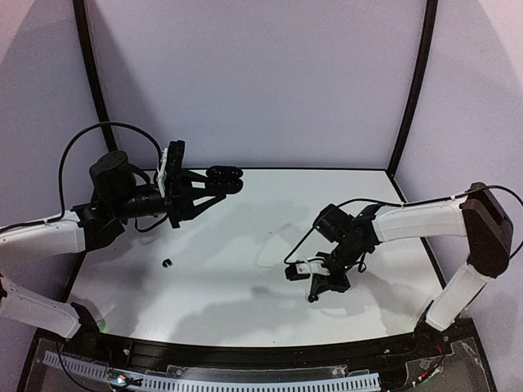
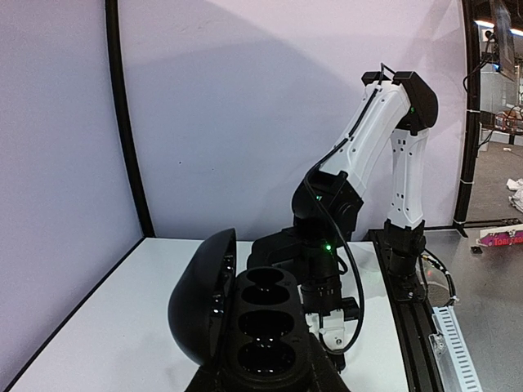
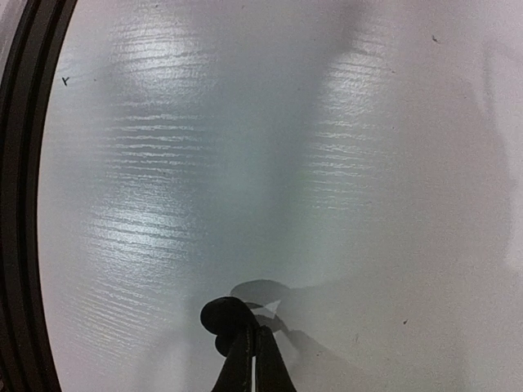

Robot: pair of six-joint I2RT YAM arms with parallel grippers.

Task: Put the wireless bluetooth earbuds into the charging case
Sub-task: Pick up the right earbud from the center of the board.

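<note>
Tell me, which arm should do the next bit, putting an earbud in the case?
Right. The right gripper seems pinched on a black earbud at the table; the left gripper is busy holding the open charging case up.

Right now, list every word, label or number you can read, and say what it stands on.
"TOB": white letters on the pink sign at the far right of the left wrist view; the rest is too blurred to read.
Charging case, table: no text to be seen.

No legible text or labels anywhere except "TOB" on the pink sign.
</note>
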